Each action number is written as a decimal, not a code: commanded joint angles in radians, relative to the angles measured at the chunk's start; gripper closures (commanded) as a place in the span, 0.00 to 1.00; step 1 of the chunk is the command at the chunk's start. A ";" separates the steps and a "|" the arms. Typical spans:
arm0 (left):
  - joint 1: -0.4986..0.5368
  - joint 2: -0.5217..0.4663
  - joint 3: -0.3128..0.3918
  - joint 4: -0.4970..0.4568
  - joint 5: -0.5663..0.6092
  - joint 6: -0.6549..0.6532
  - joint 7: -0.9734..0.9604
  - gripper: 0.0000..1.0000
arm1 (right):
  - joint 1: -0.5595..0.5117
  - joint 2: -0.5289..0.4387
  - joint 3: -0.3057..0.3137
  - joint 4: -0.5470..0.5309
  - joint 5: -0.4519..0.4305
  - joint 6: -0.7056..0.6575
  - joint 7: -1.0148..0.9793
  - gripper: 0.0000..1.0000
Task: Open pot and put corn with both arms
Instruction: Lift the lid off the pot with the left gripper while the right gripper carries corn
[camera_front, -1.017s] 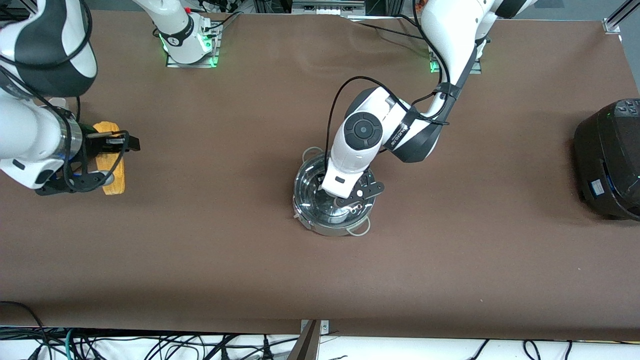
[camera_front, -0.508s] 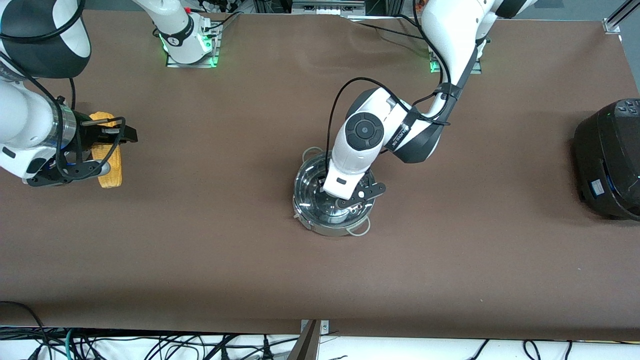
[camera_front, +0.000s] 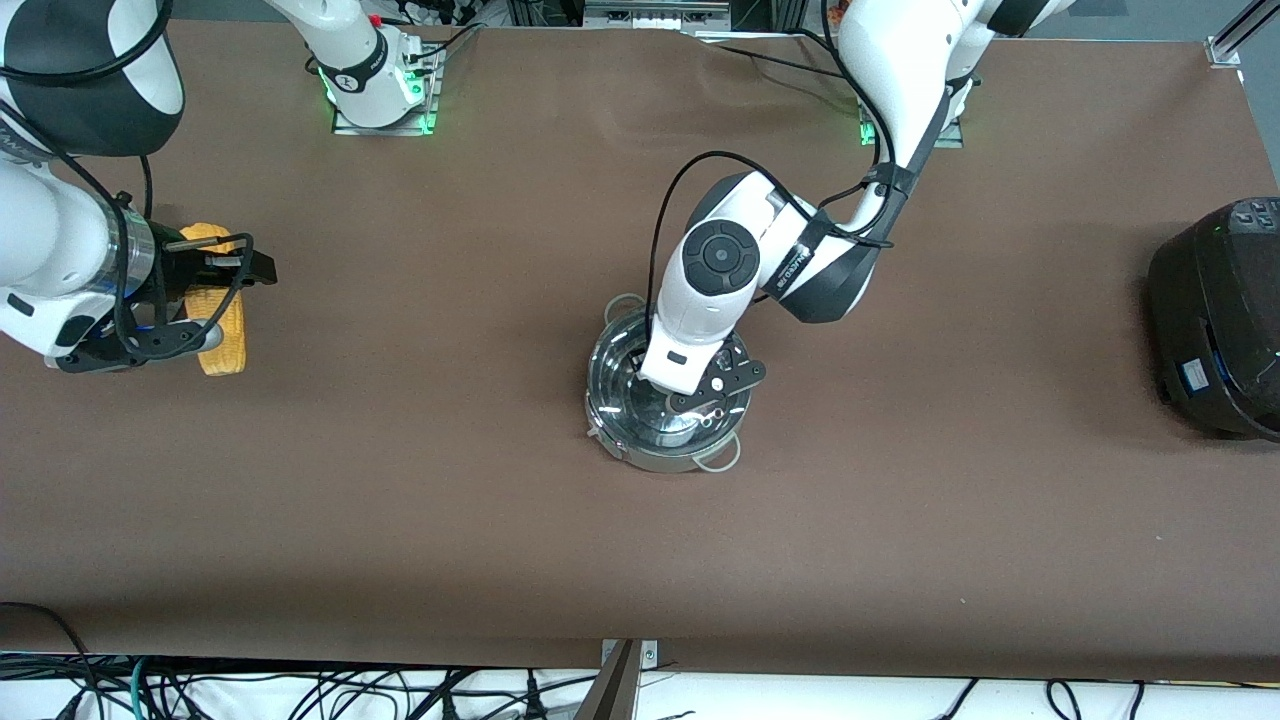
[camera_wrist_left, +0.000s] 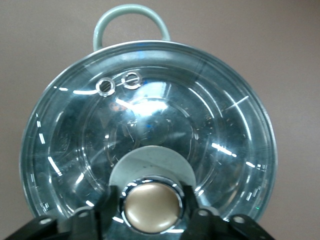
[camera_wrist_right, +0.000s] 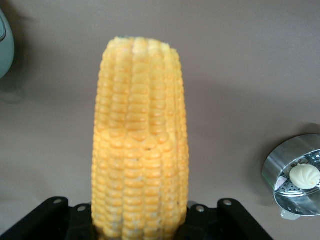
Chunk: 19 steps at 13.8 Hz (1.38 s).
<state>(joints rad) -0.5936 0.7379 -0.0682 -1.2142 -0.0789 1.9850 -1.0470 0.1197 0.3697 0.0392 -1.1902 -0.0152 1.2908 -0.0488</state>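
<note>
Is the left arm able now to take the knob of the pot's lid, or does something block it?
Probably yes. The left gripper is already down at the tan knob of the lid, its fingers either side. Nothing blocks it.

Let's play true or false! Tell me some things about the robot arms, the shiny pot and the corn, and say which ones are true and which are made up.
1. The glass lid is on the pot. True.
2. The left gripper is at the lid's tan knob. True: its fingers stand on either side of the knob.
3. The corn is already in the pot. False: it is at the right arm's end of the table, in the right gripper.
4. The right gripper holds a bun. False: its fingers are on either side of the corn; the pale bun sits in a small steel steamer bowl.
5. A black appliance stands at the left arm's end of the table. True.
</note>
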 joint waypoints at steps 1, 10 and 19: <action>-0.018 0.021 0.014 0.035 0.002 -0.008 -0.013 0.93 | 0.001 -0.002 0.004 0.018 0.001 -0.022 0.015 1.00; -0.006 -0.069 0.013 0.059 0.002 -0.142 -0.013 1.00 | 0.102 0.006 0.005 0.018 0.008 -0.016 0.179 1.00; 0.221 -0.404 0.016 -0.176 0.071 -0.414 0.442 1.00 | 0.337 0.181 0.005 0.009 0.245 0.399 0.622 1.00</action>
<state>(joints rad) -0.4275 0.5267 -0.0403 -1.1371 -0.0554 1.5613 -0.7385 0.4236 0.4956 0.0505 -1.1971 0.1546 1.5796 0.4911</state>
